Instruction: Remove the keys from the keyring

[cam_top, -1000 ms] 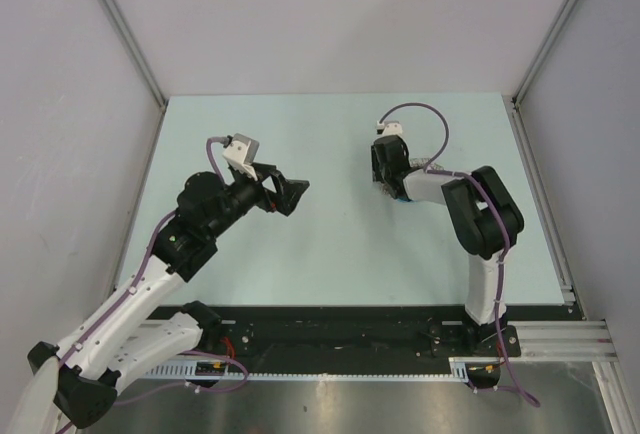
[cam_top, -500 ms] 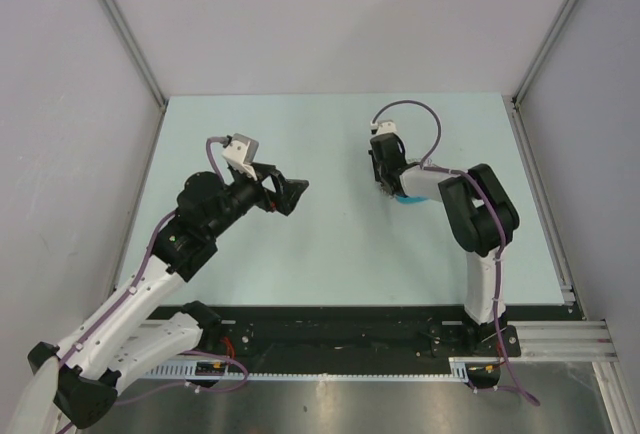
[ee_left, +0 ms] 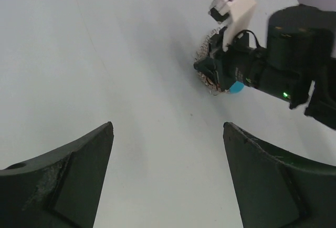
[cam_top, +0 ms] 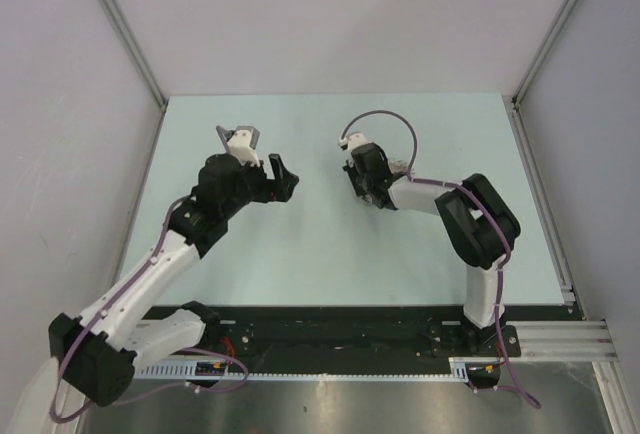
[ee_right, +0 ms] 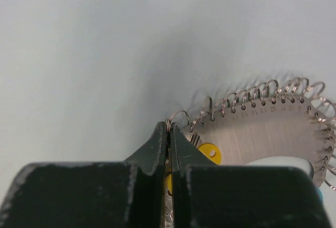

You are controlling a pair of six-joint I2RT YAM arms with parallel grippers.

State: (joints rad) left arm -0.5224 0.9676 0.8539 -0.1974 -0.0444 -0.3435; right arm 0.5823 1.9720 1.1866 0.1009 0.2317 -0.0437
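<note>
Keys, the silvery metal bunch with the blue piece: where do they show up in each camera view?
Top external: the silvery metal keys barely show under the black right gripper, just right of mid-frame.
Left wrist: keys upper right, behind that gripper.
Right wrist: keys fanned lower right, beside the gripper shut on the thin wire keyring.
Shared landmark: the right gripper.

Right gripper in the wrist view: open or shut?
Shut. On the right gripper, black fingers meet, pinching a thin silvery wire loop at the tips.
</note>
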